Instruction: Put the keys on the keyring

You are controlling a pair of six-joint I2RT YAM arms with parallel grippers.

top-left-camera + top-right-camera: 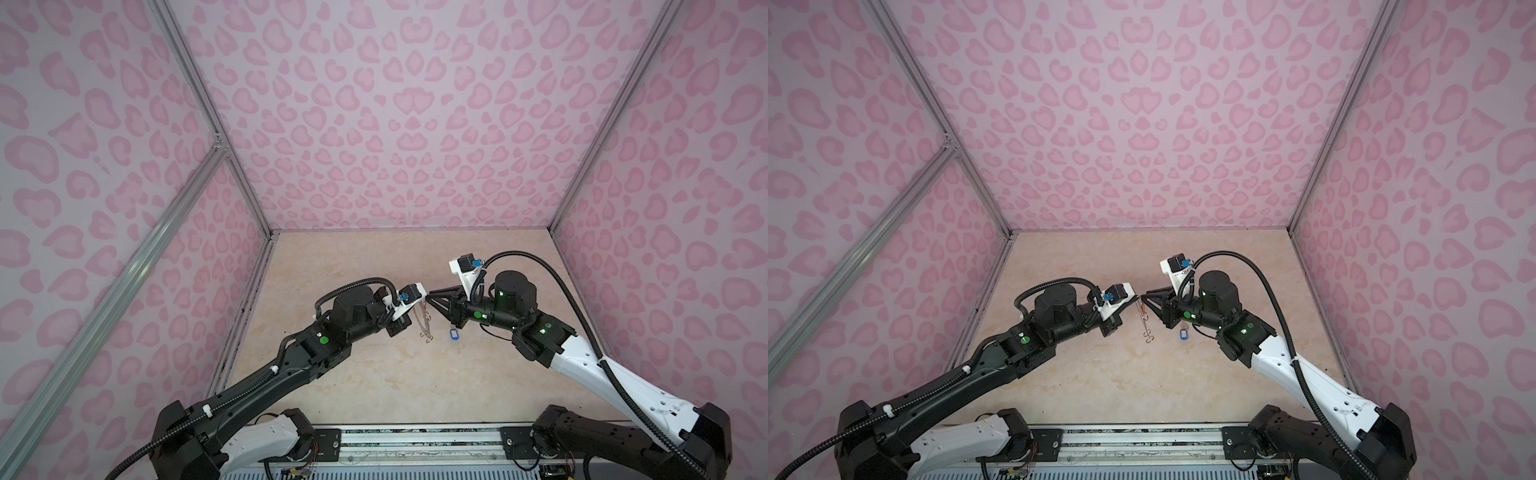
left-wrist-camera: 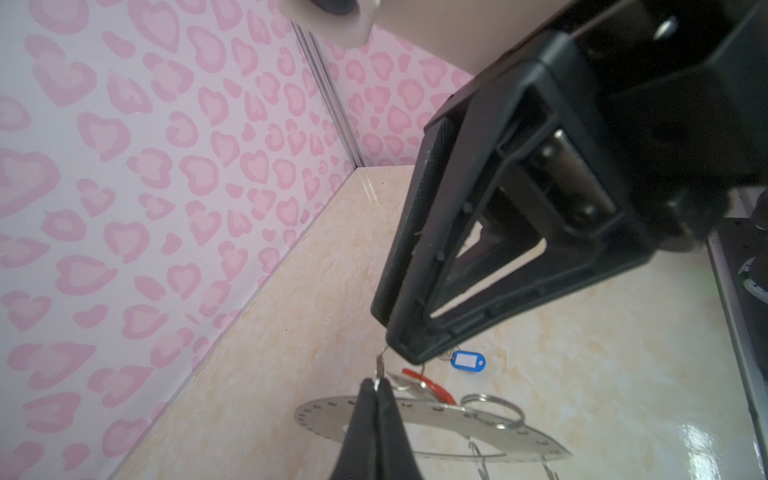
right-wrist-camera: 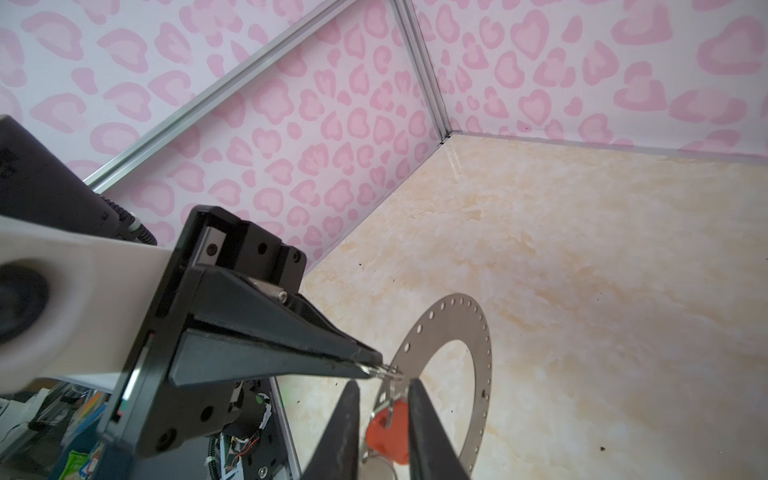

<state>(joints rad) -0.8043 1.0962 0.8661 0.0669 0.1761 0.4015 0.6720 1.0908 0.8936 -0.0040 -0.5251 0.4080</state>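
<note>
Presently my left gripper (image 2: 376, 388) is pressed together on a thin wire loop (image 2: 381, 360) at the rim of the keyring (image 2: 436, 419). The flat grey disc hangs from that loop, clear of the table (image 3: 582, 270), about the middle of the scene. In both top views it shows almost edge-on, a thin upright sliver between my two arms.

My right gripper (image 3: 384, 382) reaches in from the right, its tips just beside the pinched loop and nose to nose with my left one. Its fingers (image 3: 428, 436) stand apart. The key with the red tag (image 3: 388, 438) hangs against the keyring close under that loop, and from my right wrist the tag shows in the gap between those fingers. I cannot tell whether either pad touches it, nor how it is fastened to the disc.

A larger split ring (image 2: 492, 409) sits at the disc's rim further along, and more thin loops dangle from its lower edge.

The key with the blue tag (image 1: 453, 335) (image 1: 1183, 334) lies flat on the table, just right of the keyring's lower end and under my right wrist, apart from both grippers. Only its tag is plain to see.
</note>
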